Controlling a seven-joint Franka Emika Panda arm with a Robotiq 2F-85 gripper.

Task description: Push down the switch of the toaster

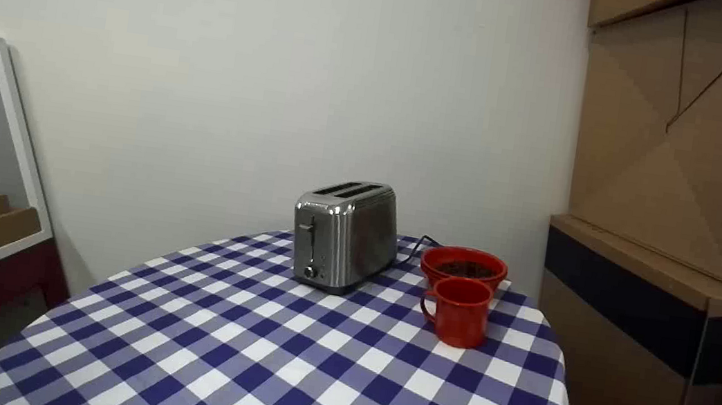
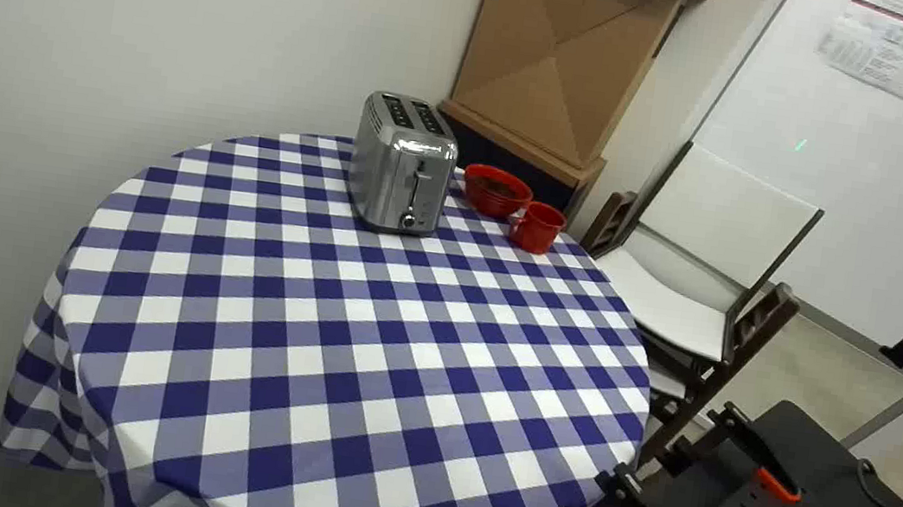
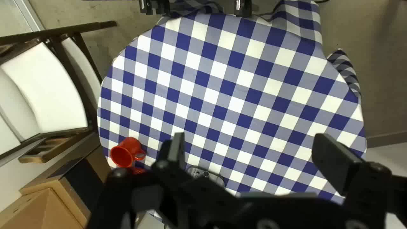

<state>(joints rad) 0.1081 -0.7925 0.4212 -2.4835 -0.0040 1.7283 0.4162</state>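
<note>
The silver toaster (image 1: pixel 366 245) stands upright on the checked tablecloth, and it also shows in an exterior view (image 2: pixel 379 174). Its switch (image 1: pixel 306 227) is a small lever on the narrow front face, at the upper end of a vertical slot; it also shows in an exterior view (image 2: pixel 422 169). A round knob (image 1: pixel 311 271) sits below the slot. In the wrist view only a bit of the toaster (image 3: pixel 216 180) shows, and the gripper hides the rest and the switch. My gripper (image 3: pixel 249 146) is wide open and empty, high above the table, apart from the toaster.
A red mug (image 1: pixel 461 313) and a red bowl (image 1: pixel 465 258) with dark contents stand beside the toaster. A cord runs behind it. The wall (image 2: pixel 186 18) is behind the round table (image 2: pixel 304 313). Cardboard boxes (image 1: pixel 675 146) and chairs (image 2: pixel 671 309) stand beyond the table edge.
</note>
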